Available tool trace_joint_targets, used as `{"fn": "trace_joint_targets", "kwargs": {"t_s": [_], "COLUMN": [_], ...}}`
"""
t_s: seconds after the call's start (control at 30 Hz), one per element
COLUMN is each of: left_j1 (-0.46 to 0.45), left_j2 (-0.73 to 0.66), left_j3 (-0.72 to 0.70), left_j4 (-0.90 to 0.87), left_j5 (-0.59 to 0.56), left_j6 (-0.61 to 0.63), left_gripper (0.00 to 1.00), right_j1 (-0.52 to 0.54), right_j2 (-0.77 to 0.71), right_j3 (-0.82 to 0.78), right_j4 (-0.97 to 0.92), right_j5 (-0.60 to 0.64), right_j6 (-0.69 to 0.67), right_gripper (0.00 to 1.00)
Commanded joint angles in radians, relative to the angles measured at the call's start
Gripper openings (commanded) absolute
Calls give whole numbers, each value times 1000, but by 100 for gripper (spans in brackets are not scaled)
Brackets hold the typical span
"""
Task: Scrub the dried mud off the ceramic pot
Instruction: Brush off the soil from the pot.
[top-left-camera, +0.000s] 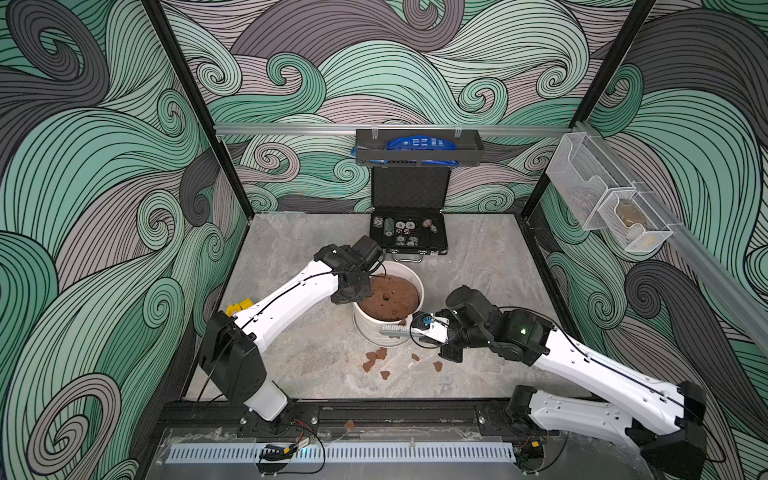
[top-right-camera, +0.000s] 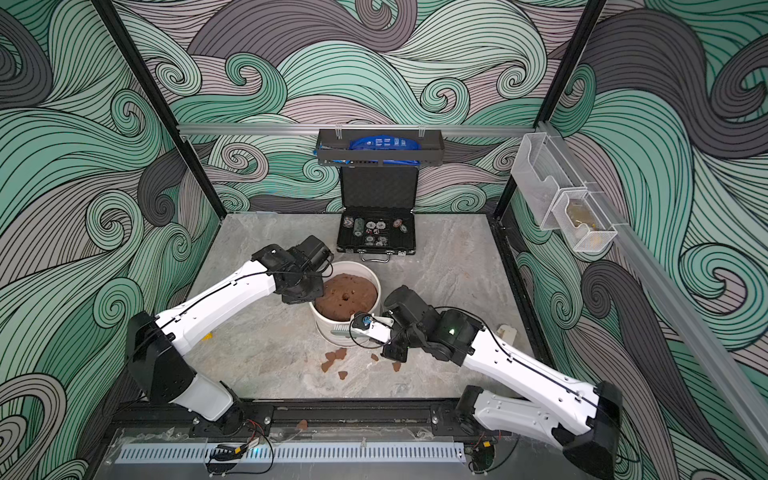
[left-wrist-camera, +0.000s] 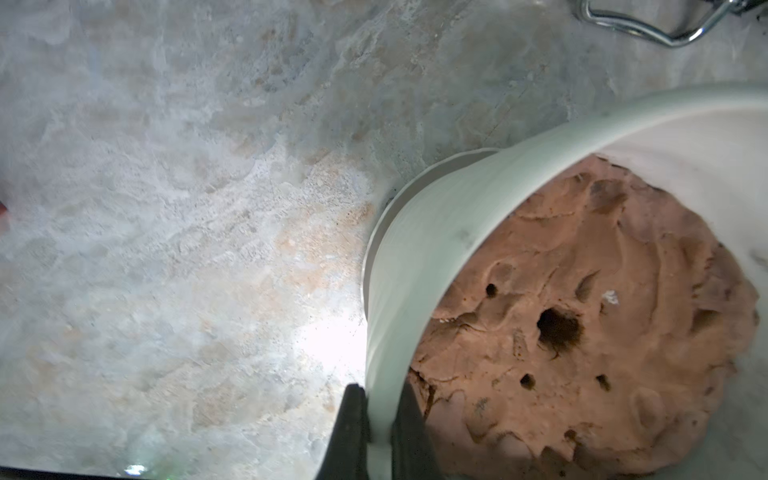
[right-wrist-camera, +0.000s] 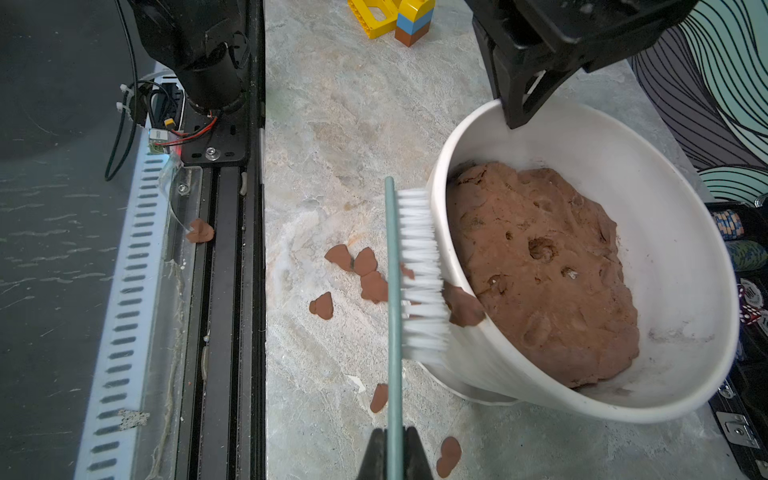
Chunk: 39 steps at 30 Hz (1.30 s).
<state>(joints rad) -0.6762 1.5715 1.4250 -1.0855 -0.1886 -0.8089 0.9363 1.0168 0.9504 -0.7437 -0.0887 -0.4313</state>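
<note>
**Spotter:** What worries you from here?

**Me:** The only mud patch (right-wrist-camera: 465, 305) I can see on the pot (right-wrist-camera: 685, 291) sits on its rim, right at the brush (right-wrist-camera: 419, 274) bristles. If I sweep inward, I reckon it drops onto the mound (right-wrist-camera: 540, 270) inside the pot. I'd rather it joined the chips (right-wrist-camera: 365, 262) on the table (right-wrist-camera: 353, 124) just beside the pot.

**Spotter:** And the pot itself?

**Me:** My left gripper (left-wrist-camera: 380, 399) is clamped on the rim, on the side of the pot away from the brush. One finger is outside the wall and one inside. That's a thin bite. A hard sideways push from the brush could drag the rim through it or rock the pot. I can't tell whether the base sits flat.

**Spotter:** The brush?

**Me:** My right gripper (right-wrist-camera: 392, 449) is closed tight on its thin green back, held edge-on. Bristle drag could twist it in the jaws.

**Spotter:** Arm poses?

**Me:** The left arm reaches over the pot's side, with the wrist bent steeply down onto the rim. The right arm comes in low, forearm stretched toward the pot and wrist tilted well down. The bristles press against the pot's outer wall just below the rim.
</note>
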Motion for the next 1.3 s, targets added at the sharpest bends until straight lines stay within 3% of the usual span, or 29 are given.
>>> {"fn": "trace_joint_targets", "kwargs": {"t_s": [0.0,0.2,0.33,0.63,0.8,1.0,1.27], "left_j1": [-7,-2,11,50,64,77,84], "left_j2": [39,71,113,131,131,140,152], "left_j3": [24,70,103,101,96,96,102], "left_j4": [-20,-28,-15,45,58,61,70], "left_j5": [-4,-61,-55,50,90,97,105], "left_j6": [22,100,221,403,455,476,498], "left_gripper": [6,5,4,2,1,0,0], "right_j1": [-4,-10,-15,-47,-69,-74,-65], "right_j2": [-16,-34,-16,27,33,61,33], "right_j3": [-4,-12,-13,-17,-22,6,15], "right_j4": [10,47,46,57,76,-33,-115], "right_j5": [-16,-62,-54,5,21,112,66], "right_j6": [-4,7,4,24,40,50,17], "right_gripper": [0,0,0,0,0,0,0]}}
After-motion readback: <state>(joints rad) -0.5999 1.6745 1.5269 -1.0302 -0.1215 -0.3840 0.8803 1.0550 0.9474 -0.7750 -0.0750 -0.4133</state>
